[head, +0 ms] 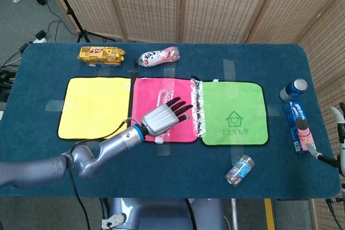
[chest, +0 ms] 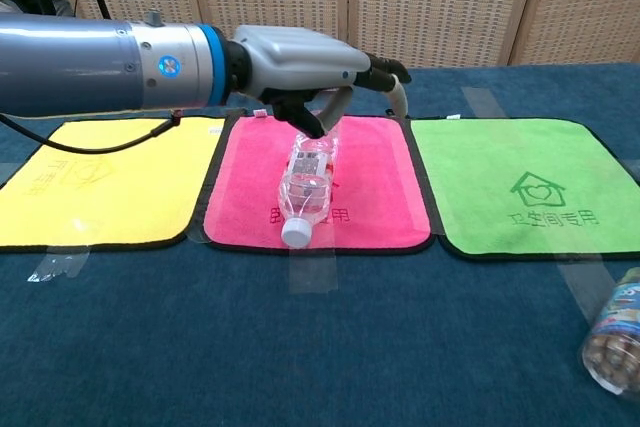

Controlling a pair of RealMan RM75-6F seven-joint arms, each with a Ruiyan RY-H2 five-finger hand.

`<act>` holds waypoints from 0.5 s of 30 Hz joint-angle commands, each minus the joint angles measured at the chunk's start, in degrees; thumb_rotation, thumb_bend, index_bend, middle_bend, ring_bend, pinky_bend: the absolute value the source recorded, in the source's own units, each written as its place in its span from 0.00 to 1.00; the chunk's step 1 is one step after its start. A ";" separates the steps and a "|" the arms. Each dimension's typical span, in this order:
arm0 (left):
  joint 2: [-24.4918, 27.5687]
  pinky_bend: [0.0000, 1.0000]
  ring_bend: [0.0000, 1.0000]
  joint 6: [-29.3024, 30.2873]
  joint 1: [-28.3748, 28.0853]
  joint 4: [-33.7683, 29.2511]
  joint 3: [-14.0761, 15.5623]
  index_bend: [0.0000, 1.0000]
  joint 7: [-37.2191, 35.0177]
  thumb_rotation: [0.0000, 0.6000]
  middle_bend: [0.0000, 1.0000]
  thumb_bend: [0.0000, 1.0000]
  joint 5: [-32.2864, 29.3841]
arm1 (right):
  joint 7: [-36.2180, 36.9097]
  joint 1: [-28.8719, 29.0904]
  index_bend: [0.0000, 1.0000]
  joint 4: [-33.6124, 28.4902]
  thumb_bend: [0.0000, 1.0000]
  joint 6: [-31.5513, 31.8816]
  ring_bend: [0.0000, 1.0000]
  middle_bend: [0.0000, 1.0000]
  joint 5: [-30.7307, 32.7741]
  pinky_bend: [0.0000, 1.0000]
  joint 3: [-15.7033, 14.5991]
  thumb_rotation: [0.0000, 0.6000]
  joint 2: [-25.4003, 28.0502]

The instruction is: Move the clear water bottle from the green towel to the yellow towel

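Observation:
The clear water bottle (head: 163, 96) (chest: 305, 185) lies on its side on the pink towel (head: 144, 98) (chest: 372, 187), cap toward the table's front. My left hand (head: 161, 118) (chest: 300, 67) hovers just above the bottle with fingers spread and holds nothing. The green towel (head: 234, 112) (chest: 525, 182) to the right is bare, as is the yellow towel (head: 94, 109) (chest: 100, 182) to the left. Only a sliver of my right hand (head: 338, 119) shows at the right edge of the head view, too little to read its state.
A yellow snack packet (head: 101, 54) (chest: 155, 69) and a white-and-pink bottle (head: 159, 56) (chest: 300, 75) lie behind the towels. A blue can (head: 294, 89) and a blue cookie box (head: 299, 126) stand at the right edge. A small jar (head: 240, 169) (chest: 615, 342) lies near the front right.

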 commanded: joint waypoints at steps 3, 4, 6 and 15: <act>-3.63 0.04 0.04 -3.00 -3.82 3.75 1.67 0.25 3.17 1.00 0.02 1.00 -6.46 | 0.21 -0.28 0.00 -0.08 0.00 -0.54 0.00 0.00 0.57 0.00 0.57 1.00 0.21; -3.90 0.04 0.05 -3.00 -4.03 4.07 1.84 0.26 3.29 1.00 0.02 1.00 -6.91 | 0.24 -0.32 0.00 -0.09 0.00 -0.62 0.00 0.00 0.64 0.00 0.64 1.00 0.24; -5.11 0.05 0.08 -3.28 -4.86 5.89 2.66 0.29 3.77 1.00 0.05 1.00 -8.18 | 0.28 -0.41 0.00 -0.18 0.00 -1.00 0.00 0.00 0.86 0.00 0.82 1.00 0.33; -9.68 0.10 0.19 -3.75 -7.26 12.91 4.97 0.49 4.14 1.00 0.21 1.00 -9.38 | 0.21 -0.77 0.00 -0.47 0.00 -1.59 0.00 0.00 1.48 0.00 1.64 1.00 0.63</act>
